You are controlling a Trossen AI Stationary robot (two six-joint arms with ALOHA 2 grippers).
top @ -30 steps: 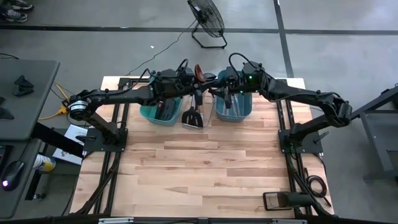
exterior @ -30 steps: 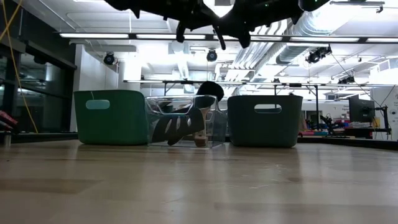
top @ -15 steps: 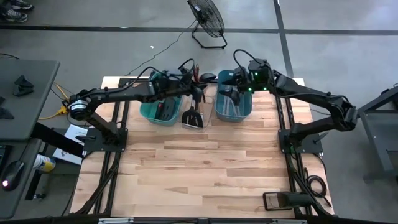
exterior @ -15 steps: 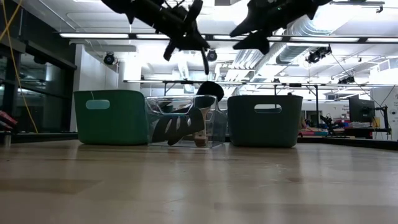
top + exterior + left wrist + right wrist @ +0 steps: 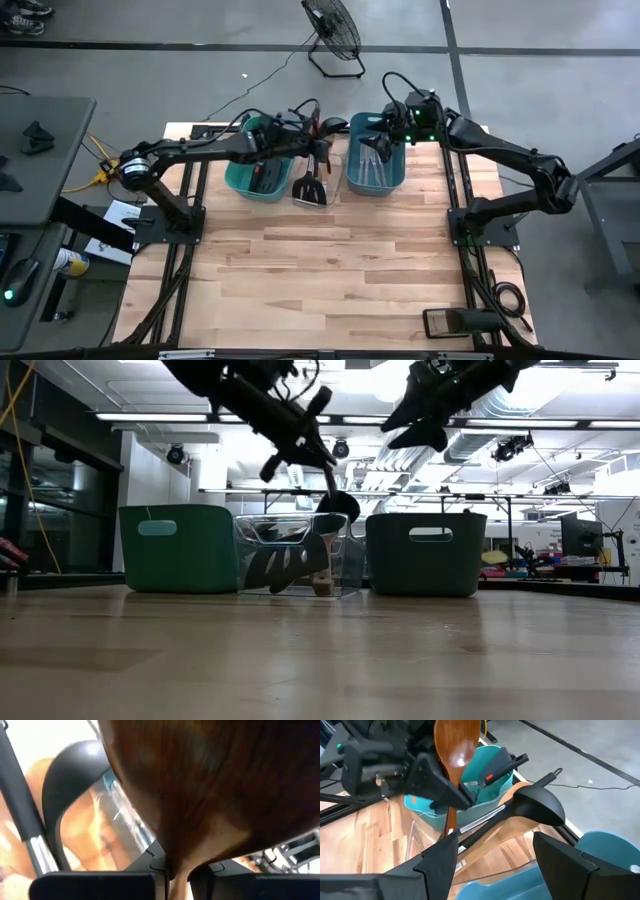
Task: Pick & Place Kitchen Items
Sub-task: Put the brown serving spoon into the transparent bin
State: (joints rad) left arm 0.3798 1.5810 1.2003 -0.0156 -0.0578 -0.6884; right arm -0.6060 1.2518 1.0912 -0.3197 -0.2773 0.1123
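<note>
My left gripper (image 5: 172, 875) is shut on a brown wooden spoon (image 5: 455, 745) above the clear bin (image 5: 295, 555) at the table's far middle. The spoon stands with its bowl up, and its handle (image 5: 330, 475) points down at the bin. In that bin a black slotted spatula (image 5: 311, 188) leans and a black ladle (image 5: 537, 805) lies across the rim. My right gripper (image 5: 502, 865) hangs open with nothing between its fingers, over the blue bin (image 5: 375, 165), which holds silver cutlery (image 5: 372, 150). My left gripper pinches the spoon's neck (image 5: 175, 867), just below the bowl, between its two fingers. The fingers (image 5: 437, 790) come from the table's left, slanting down, and lie across the spoon. The spoon is held upright, bowl on top, its handle hanging toward the clear bin.
A teal bin (image 5: 262, 175) with dark utensils stands left of the clear bin. All three bins sit in a row at the table's far edge. The bare wooden tabletop (image 5: 330, 270) stretches toward the near edge. A floor fan (image 5: 333, 30) stands beyond the table.
The two grippers stood together at the spoon a second ago. My right gripper has opened and drawn away toward the table's right edge, over the blue bin. My left gripper has kept the spoon, sunk toward the clear bin and rolled, so the handle now points down.
</note>
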